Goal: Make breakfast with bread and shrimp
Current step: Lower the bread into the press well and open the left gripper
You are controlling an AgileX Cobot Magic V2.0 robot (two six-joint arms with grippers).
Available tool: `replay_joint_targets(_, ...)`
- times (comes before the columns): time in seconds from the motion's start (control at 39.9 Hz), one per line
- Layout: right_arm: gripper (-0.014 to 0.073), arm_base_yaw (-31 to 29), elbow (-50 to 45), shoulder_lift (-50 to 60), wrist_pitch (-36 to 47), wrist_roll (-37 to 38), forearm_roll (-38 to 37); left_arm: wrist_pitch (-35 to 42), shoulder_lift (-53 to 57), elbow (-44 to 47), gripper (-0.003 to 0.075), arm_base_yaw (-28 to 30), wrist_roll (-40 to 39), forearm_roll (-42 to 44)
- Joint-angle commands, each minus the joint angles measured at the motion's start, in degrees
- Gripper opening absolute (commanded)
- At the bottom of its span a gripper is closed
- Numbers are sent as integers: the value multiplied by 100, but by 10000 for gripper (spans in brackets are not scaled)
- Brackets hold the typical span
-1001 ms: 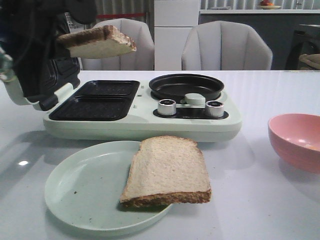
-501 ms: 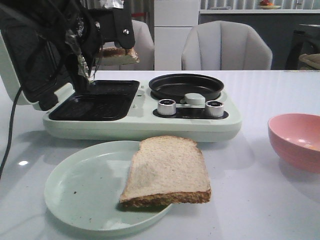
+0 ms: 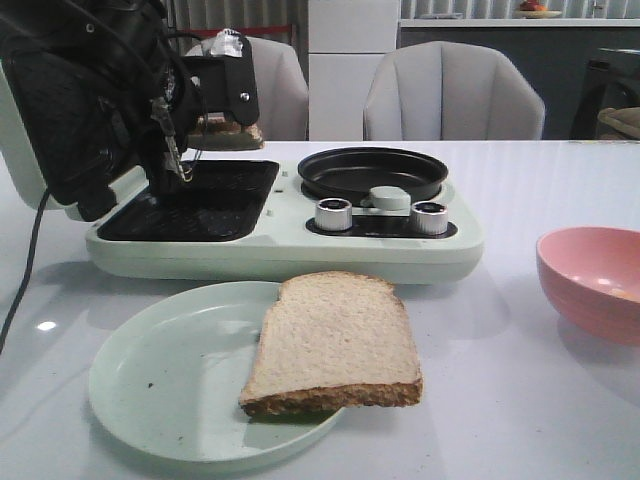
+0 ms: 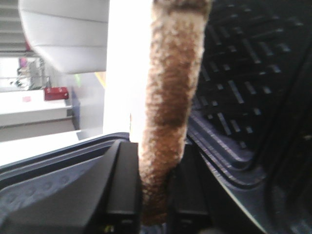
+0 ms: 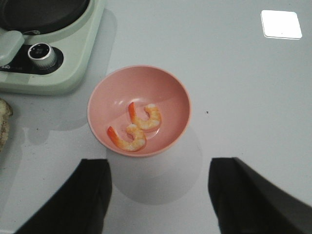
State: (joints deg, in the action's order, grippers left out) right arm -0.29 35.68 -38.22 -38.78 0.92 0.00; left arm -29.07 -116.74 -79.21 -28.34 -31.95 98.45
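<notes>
The left gripper [image 3: 222, 118], clamped on a bread slice [image 3: 226, 127], has sunk toward the grill plate [image 3: 190, 205] at upper left; placement looks imminent; the right gripper [image 5: 158, 195] hangs spread above the shrimp [image 5: 136, 126].

One bread slice [image 3: 335, 340] lies flat; two curled shrimp [image 5: 136, 126] touch.

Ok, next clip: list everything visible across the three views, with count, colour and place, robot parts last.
bread slice on plate: one, beige, brown crust, overhanging the plate's right edge
held bread slice: one, brown crust showing, above the grill plates
shrimp: two, orange-pink, in the pink bowl
pink bowl: one, table right
plate: one, pale green, table front
breakfast maker: one, pale green, lid open, black grill plates left, round black pan right, two silver knobs
chairs: two, grey, behind table
left gripper: black, shut on the held slice
right gripper: black, open, above the bowl
</notes>
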Motion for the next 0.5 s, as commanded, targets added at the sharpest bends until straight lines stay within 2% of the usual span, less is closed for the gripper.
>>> replay_joint_targets(0.0, 538, -23, 195, -32, 364, -50, -54, -136, 316, -201, 286, 30, 5, 196)
replay_joint_targets(0.2, 538, -23, 195, -32, 364, -50, -54, -109, 316, -201, 503, 43, 5, 196)
replay_joint_targets(0.48, 538, -23, 195, -32, 364, -50, -54, -120, 438, -99, 517, 43, -36, 196)
